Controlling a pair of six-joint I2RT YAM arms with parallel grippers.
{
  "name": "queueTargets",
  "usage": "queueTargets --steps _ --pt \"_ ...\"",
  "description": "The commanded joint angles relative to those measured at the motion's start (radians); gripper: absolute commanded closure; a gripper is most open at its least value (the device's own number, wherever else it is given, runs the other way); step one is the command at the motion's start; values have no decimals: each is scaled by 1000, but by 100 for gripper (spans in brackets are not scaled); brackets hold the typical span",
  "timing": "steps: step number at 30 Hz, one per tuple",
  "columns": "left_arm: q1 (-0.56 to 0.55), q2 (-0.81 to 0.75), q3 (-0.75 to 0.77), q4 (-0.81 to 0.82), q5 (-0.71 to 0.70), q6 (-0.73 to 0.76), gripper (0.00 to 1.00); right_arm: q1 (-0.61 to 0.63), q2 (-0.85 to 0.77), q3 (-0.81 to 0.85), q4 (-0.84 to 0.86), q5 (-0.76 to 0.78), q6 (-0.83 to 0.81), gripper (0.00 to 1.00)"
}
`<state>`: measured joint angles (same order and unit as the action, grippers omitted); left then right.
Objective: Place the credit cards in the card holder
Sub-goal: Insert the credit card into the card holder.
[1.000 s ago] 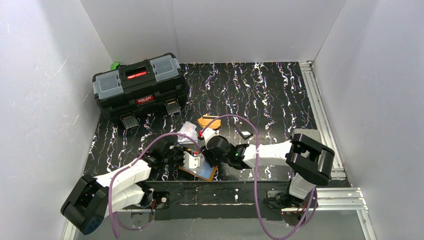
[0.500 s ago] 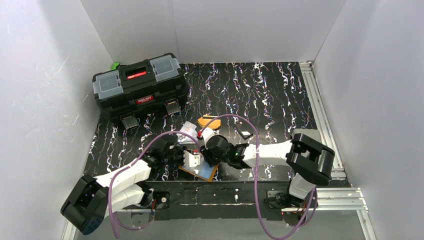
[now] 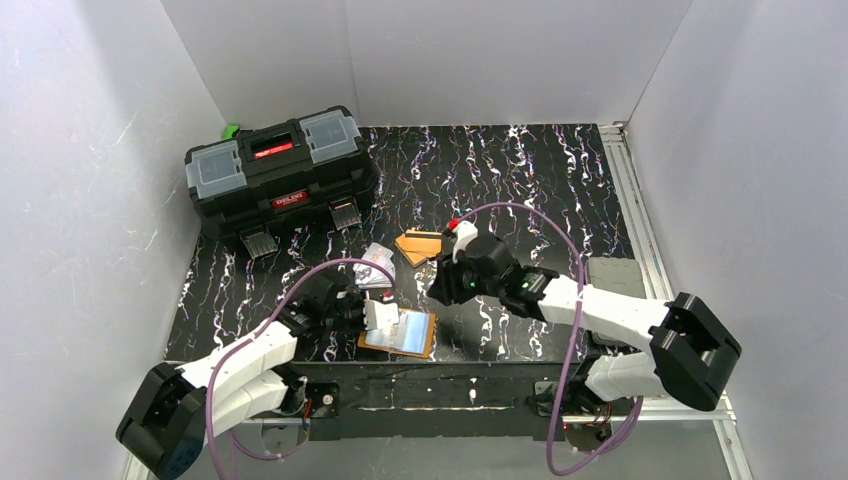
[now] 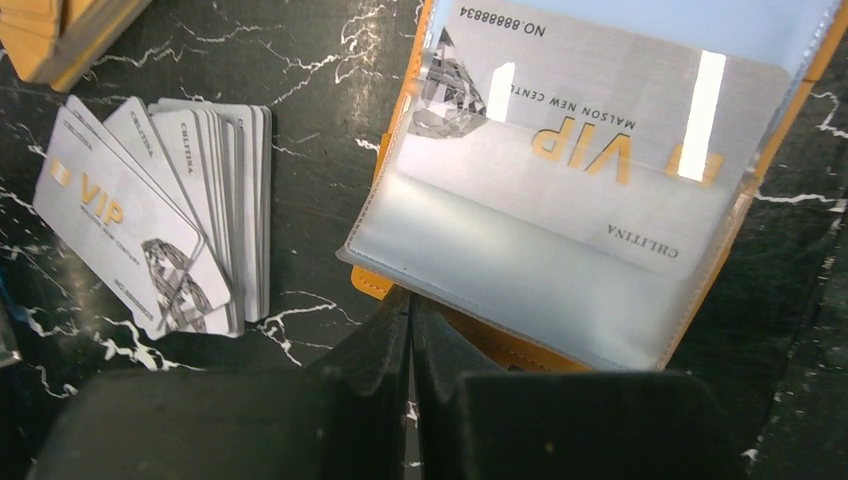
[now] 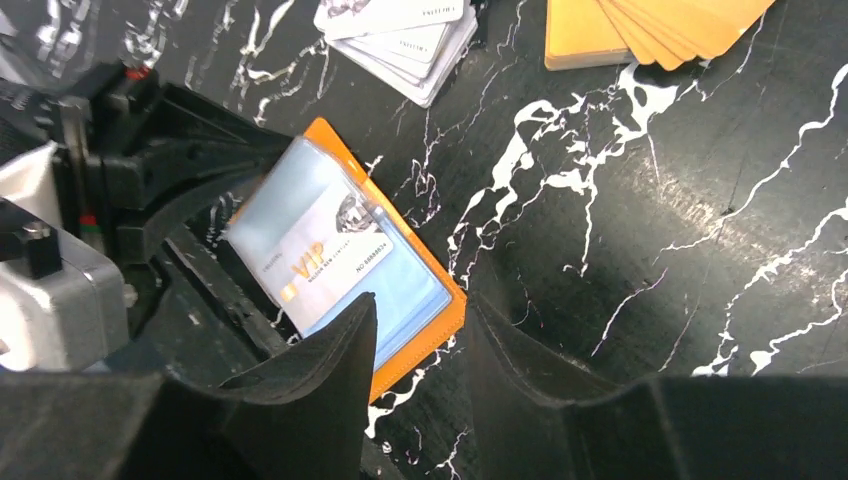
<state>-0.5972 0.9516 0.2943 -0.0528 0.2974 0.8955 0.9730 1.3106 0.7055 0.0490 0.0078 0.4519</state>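
Now that the right gripper [image 5: 425, 330] has lifted toward mid-frame, spread and empty, one white card [image 4: 600, 160] sits sleeved in the card holder [image 5: 440, 300]. The left gripper [image 4: 410, 320], fingers pressed together, meets its edge. The stacks of white cards [image 4: 180, 220] and orange cards [image 5: 650, 25] still wait.

Card holder [image 5: 420, 337] lying open at near edge of bench [image 3: 520, 180], left of centre. VIP card [image 4: 570, 150] inside holder's sleeve. Fanned VIP card stack [image 3: 375, 266] flat on bench just behind holder, slightly left. Second card fan [image 3: 420, 244] behind-right of stack, near, apart. Toolbox [image 3: 280, 170] at far left, well behind all.
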Motion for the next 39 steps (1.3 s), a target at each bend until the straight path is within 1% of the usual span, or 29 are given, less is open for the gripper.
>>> queueTargets --steps 1,7,10,13,16,20,22,27,30,32,34,37,39 --pt "4 -35 33 -96 16 -108 100 -84 -8 30 -82 -279 70 55" --pt "-4 -18 43 -115 21 -172 100 -176 58 54 -71 -541 65 58" --pt "-29 5 53 -97 12 -201 100 -190 71 60 -59 -591 64 59" --pt "-51 49 64 -60 7 -231 100 -191 77 63 -59 -601 60 59" --pt "-79 120 82 -10 14 -253 100 -193 80 54 -58 -576 57 59" --pt "-113 205 113 23 -19 -291 100 -193 90 46 -67 -567 47 60" --pt "-124 194 109 19 -29 -304 100 -192 95 45 -91 -555 37 60" --pt "-128 105 78 -8 -4 -337 100 -186 87 18 -136 -541 3 61" --pt "-130 66 45 -9 17 -328 100 -154 68 -10 -139 -527 -28 58" --pt "-129 51 36 -18 24 -337 100 -82 76 20 -217 -439 -80 57" --pt "-130 40 32 -28 34 -339 100 -5 106 68 -304 -312 -109 55" --pt "-129 15 28 -44 54 -325 100 45 123 90 -359 -203 -89 53" --pt "-130 2 26 -54 59 -315 100 68 96 75 -378 -149 -65 50"
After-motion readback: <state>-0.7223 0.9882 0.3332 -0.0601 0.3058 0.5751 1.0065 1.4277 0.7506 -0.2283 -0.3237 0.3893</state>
